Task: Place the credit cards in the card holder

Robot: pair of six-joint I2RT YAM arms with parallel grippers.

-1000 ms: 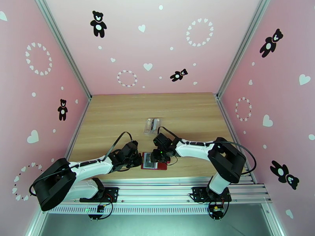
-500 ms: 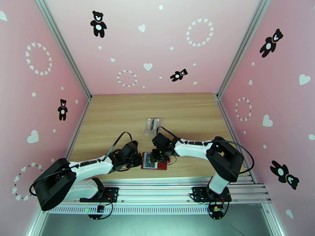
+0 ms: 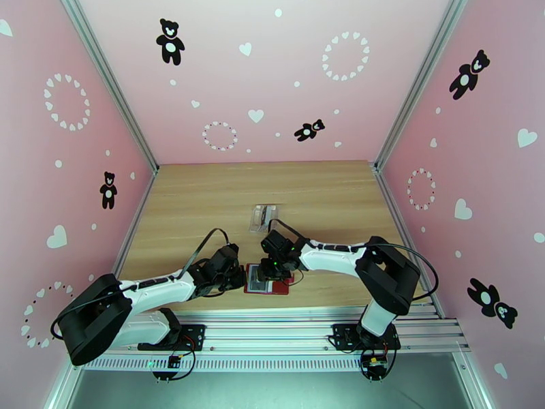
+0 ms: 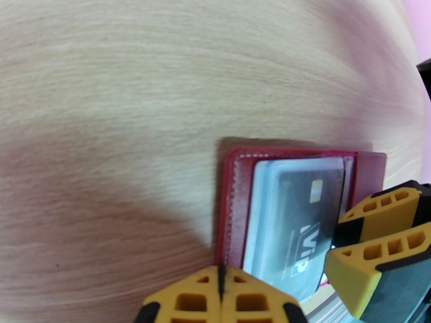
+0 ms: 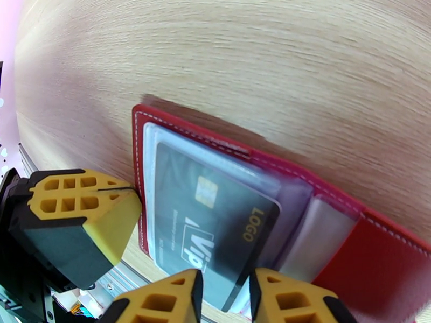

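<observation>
From the top external camera, the card holder (image 3: 279,288) lies open on the wooden table (image 3: 204,199), close to its near edge and between the two arms. The left gripper (image 3: 235,276) sits low at the holder's left edge. The right gripper (image 3: 272,269) is over its far side. A clear tray (image 3: 262,218) stands farther back on the table, apart from both grippers; its contents are too small to make out.

In the left wrist view, the left gripper (image 4: 221,289) is fully closed, its two yellow fingertips pressed together with nothing between them. They meet right at the red stitched border of the card holder (image 4: 234,200). A dark card (image 4: 301,222) marked VIP, with a gold chip, lies in the holder's grey sleeves. The right gripper (image 4: 336,246) comes in from the right, its yellow fingers over that card's edge.

In the right wrist view, the right gripper (image 5: 226,289) has its fingers a little apart, leaving a narrow gap. The near corner of the dark card (image 5: 210,216) lies flat in that gap, face up, not clamped between the pads. The card rests partly inside a translucent sleeve of the card holder (image 5: 388,265), whose red flap spreads to the right. The left gripper (image 5: 81,211) touches the holder's left border.
</observation>
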